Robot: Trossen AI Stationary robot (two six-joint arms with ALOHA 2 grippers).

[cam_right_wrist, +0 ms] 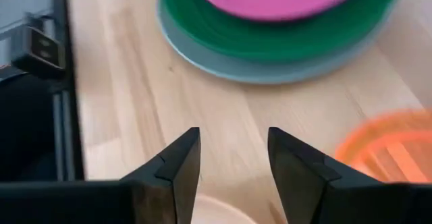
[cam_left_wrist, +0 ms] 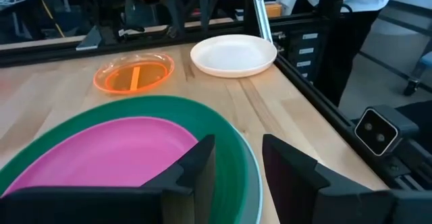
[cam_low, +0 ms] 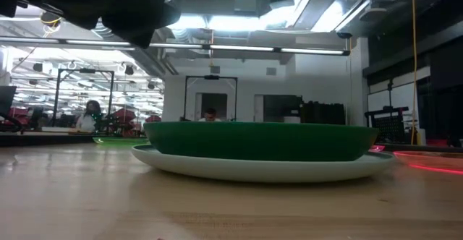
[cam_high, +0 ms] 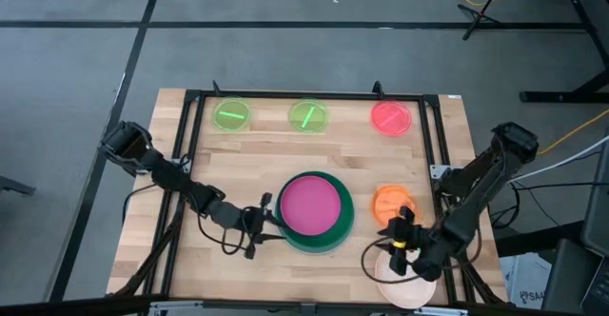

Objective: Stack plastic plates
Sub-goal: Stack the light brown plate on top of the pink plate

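Note:
A magenta plate (cam_high: 310, 205) lies in a dark green plate (cam_high: 341, 228), which rests on a light blue plate (cam_low: 260, 170) at the table's middle. My left gripper (cam_high: 259, 217) is open above the stack's left rim, one finger over the green plate's inside and one outside (cam_left_wrist: 236, 163). My right gripper (cam_high: 400, 232) is open above bare wood (cam_right_wrist: 233, 160), between the small orange plate (cam_high: 388, 200) and the peach-cream plate (cam_high: 409, 283). Two lime-green plates (cam_high: 230, 116) (cam_high: 307, 116) and a red-pink plate (cam_high: 391, 117) lie along the far edge. My left gripper stands open well above the green plate's rim (cam_left_wrist: 251, 163), coming level from the table's left. Neither finger touches it.
A black metal frame (cam_high: 433, 135) borders the table top. Bare wood lies between the stack and the far row of plates and to the stack's left. People and equipment show in the room beyond the table.

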